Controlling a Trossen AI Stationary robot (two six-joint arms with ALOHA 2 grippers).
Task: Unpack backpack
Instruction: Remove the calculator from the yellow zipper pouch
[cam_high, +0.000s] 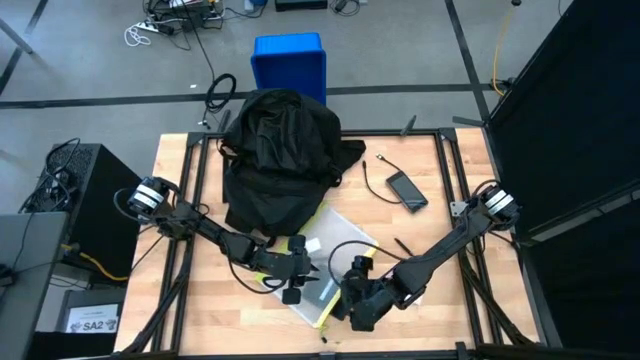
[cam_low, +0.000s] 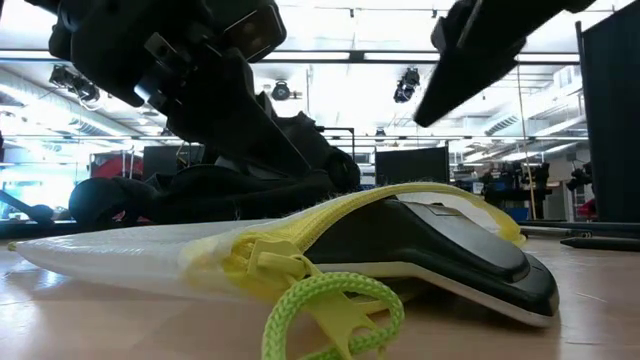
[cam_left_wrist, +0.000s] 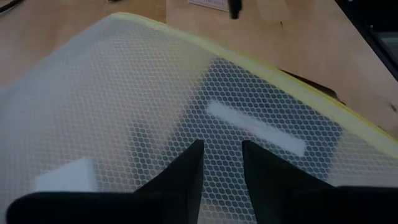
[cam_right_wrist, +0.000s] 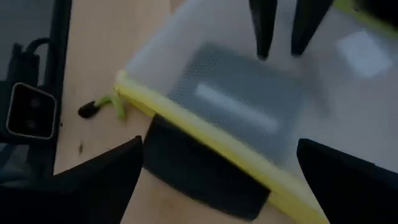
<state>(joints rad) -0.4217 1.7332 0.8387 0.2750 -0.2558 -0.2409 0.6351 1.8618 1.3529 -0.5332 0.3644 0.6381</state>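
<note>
The backpack (cam_high: 278, 155) lies at the table's (cam_high: 460, 210) 12 o'clock edge, a blue bin (cam_high: 289, 62) beyond it. At its 6 o'clock lies a mesh pouch (cam_high: 325, 265) with yellow trim. The low and right wrist views show the pouch's zipper pull cord (cam_low: 330, 305) and a dark flat object (cam_right_wrist: 199, 168) protruding. The left gripper (cam_high: 293, 283) has its fingers (cam_left_wrist: 183, 180) narrowly parted above the mesh. The right gripper (cam_high: 352, 305) is spread wide, holding nothing. A phone (cam_high: 407, 190) lies at 3 o'clock.
</note>
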